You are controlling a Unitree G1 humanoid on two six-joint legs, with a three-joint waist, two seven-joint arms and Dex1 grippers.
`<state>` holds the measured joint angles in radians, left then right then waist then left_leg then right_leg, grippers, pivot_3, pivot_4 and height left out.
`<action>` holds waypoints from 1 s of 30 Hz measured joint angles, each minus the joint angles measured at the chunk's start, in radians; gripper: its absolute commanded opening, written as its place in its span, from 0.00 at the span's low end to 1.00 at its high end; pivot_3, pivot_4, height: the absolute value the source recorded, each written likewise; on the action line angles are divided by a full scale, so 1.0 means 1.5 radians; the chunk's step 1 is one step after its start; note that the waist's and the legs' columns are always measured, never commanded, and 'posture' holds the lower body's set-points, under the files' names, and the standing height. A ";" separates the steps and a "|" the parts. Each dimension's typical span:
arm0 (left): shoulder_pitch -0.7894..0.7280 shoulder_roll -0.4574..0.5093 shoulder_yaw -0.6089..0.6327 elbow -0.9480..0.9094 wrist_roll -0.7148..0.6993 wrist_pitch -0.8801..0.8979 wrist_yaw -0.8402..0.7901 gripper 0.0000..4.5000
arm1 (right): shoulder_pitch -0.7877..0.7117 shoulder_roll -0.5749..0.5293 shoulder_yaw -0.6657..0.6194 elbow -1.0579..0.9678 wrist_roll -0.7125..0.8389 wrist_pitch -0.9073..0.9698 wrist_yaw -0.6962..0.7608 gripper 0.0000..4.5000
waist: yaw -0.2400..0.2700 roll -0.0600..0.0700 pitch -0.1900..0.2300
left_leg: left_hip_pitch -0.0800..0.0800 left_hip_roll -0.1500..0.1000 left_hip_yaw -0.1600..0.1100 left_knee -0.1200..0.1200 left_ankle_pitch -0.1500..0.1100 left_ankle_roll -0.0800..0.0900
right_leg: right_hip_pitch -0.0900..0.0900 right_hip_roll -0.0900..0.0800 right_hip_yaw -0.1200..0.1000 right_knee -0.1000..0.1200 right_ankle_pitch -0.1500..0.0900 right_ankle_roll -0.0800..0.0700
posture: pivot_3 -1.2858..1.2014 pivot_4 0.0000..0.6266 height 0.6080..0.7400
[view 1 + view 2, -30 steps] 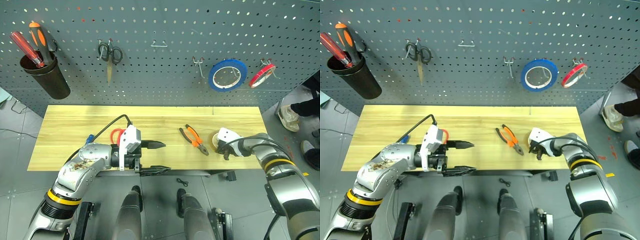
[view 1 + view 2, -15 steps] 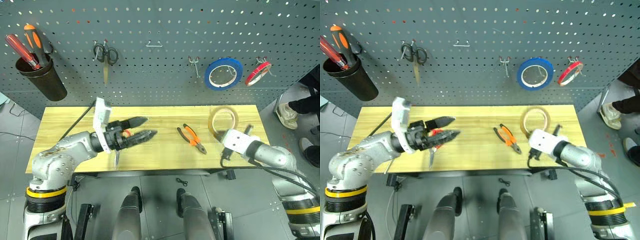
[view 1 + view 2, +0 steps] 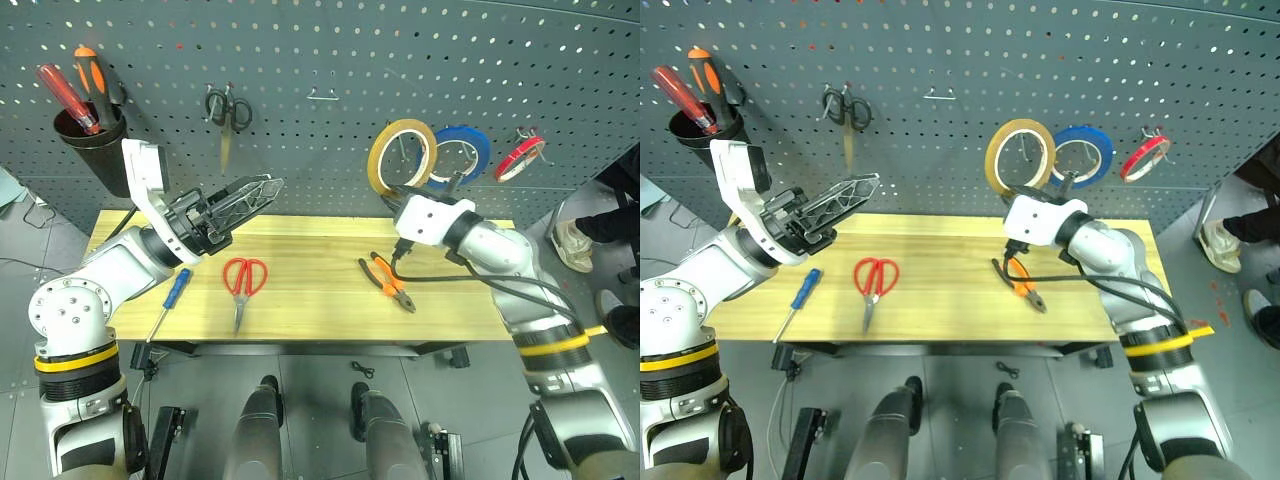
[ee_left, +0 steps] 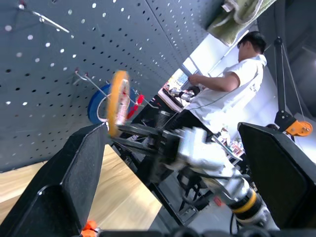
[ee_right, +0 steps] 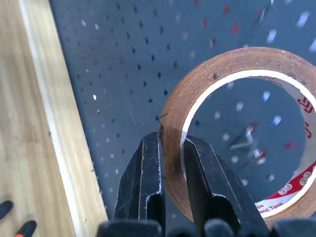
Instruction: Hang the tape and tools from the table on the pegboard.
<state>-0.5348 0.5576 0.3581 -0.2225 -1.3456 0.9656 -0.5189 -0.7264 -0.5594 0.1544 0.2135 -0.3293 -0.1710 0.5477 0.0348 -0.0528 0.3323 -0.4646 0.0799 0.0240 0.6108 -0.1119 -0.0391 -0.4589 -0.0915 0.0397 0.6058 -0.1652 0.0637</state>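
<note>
- Head views: the right gripper (image 3: 395,192) is clenched on the wall of the tape (image 3: 400,155) and holds it upright in front of the pegboard (image 3: 320,150), above the far edge of the table (image 3: 300,290). The tape is a yellow-tan ring with a wide hole, and it partly covers the blue roll (image 3: 462,152) that hangs on a hook; the red roll (image 3: 523,152) hangs further to the right.
- The left gripper (image 3: 262,189) is wide open and holds nothing; it is raised above the left part of the table.
- On the table lie the blue-handled screwdriver (image 3: 170,300), the red-handled scissors (image 3: 241,283) and the orange-and-black pliers (image 3: 388,280), all apart from one another.
- Left wrist view: the two black fingers (image 4: 69,182) stand far apart with nothing between them. Beyond them the tape (image 4: 117,101) shows edge-on near the blue roll (image 4: 97,104). A person (image 4: 222,94) in a white shirt stands in the background.
- Right wrist view: the two fingers (image 5: 148,177) pinch the brown wall of the tape (image 5: 212,84), one inside the ring and one outside.
</note>
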 measured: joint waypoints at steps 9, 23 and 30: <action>0.038 0.005 0.001 -0.025 -0.025 -0.001 0.016 1.00 | 0.015 0.006 -0.001 0.022 0.021 -0.001 0.013 0.82 | 0.006 0.000 0.000 | -0.001 0.000 -0.001 -0.001 0.000 0.000 | 0.000 0.000 -0.001 0.000 0.001 -0.001 | 0.58 0.40 1.00; 0.292 0.149 -0.116 -0.082 0.248 -0.107 -0.240 1.00 | 0.179 0.081 0.006 -0.142 0.190 0.547 0.132 0.99 | -0.001 0.001 -0.001 | 0.000 0.002 0.000 -0.001 -0.003 -0.006 | -0.004 0.001 -0.001 0.003 -0.001 -0.010 | 0.57 0.50 1.00; 0.292 0.151 -0.104 -0.093 0.257 -0.104 -0.251 1.00 | 0.059 0.087 0.020 0.057 0.174 0.559 0.085 0.99 | 0.011 0.001 -0.001 | -0.003 0.002 0.000 0.000 -0.002 -0.004 | -0.005 0.001 -0.001 0.002 -0.002 -0.008 | 0.59 0.53 1.00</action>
<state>-0.0967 0.7838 0.2020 -0.3625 -0.9602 0.8089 -0.8951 -0.6374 -0.4283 0.1843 0.2996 -0.0684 0.6678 0.6749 0.0516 -0.0514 0.3314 -0.4693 0.0829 0.0237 0.6101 -0.1151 -0.0452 -0.4661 -0.0907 0.0375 0.6085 -0.1686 0.0511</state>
